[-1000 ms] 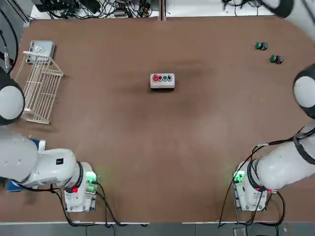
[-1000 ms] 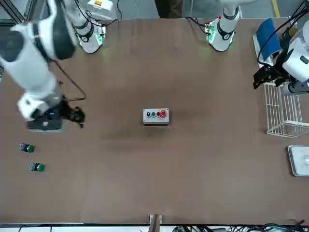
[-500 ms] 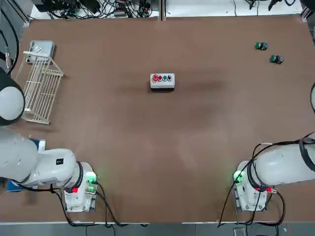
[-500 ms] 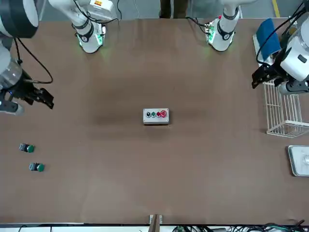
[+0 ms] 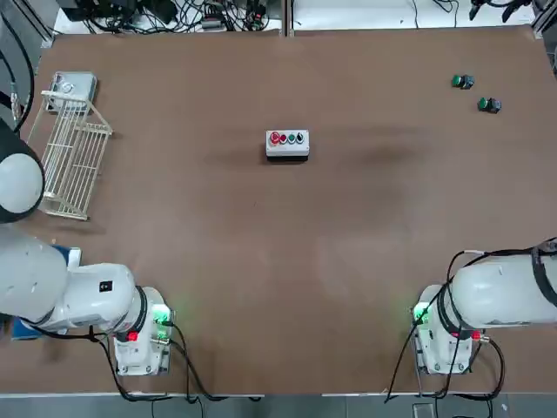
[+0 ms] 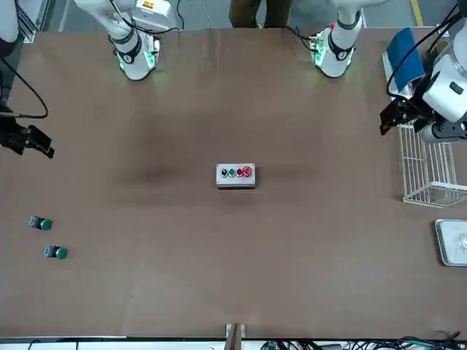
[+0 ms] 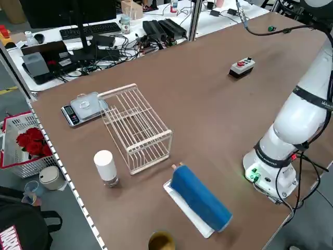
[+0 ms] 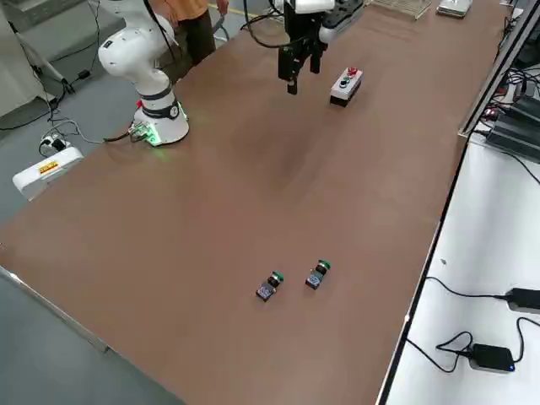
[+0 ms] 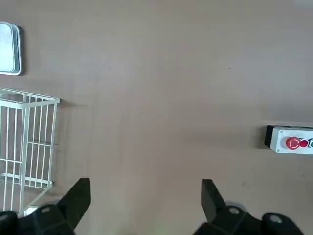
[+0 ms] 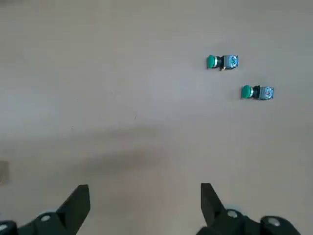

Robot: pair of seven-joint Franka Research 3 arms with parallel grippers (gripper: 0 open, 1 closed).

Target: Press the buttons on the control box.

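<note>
The control box [image 5: 287, 144] sits alone near the table's middle, white-grey on a dark base. Its buttons [image 5: 287, 138] run in a row, one larger red, then smaller green and dark ones. The box shows too in the front view [image 6: 236, 176] and at the edge of the left wrist view [image 9: 293, 141]. My left gripper [image 6: 390, 119] hangs open, high over the wire rack, far from the box. The right gripper [image 6: 33, 141] is open too, raised above the table's right side near the loose button pieces. Both grippers' fingers [image 9: 78, 196] [image 10: 78, 201] are spread wide and hold nothing.
A white wire rack [image 5: 70, 165] and a small scale [image 5: 74, 85] stand at the left. Two loose green-capped button pieces [image 5: 462, 82] [image 5: 489, 105] lie at the far right. A blue roll [image 7: 200, 200] and a white cylinder [image 7: 105, 166] sit by the left base. A person [image 6: 255, 10] stands behind the robot.
The right arm has swung outward toward the far right side, carrying its gripper away from the box. The left arm has barely moved.
</note>
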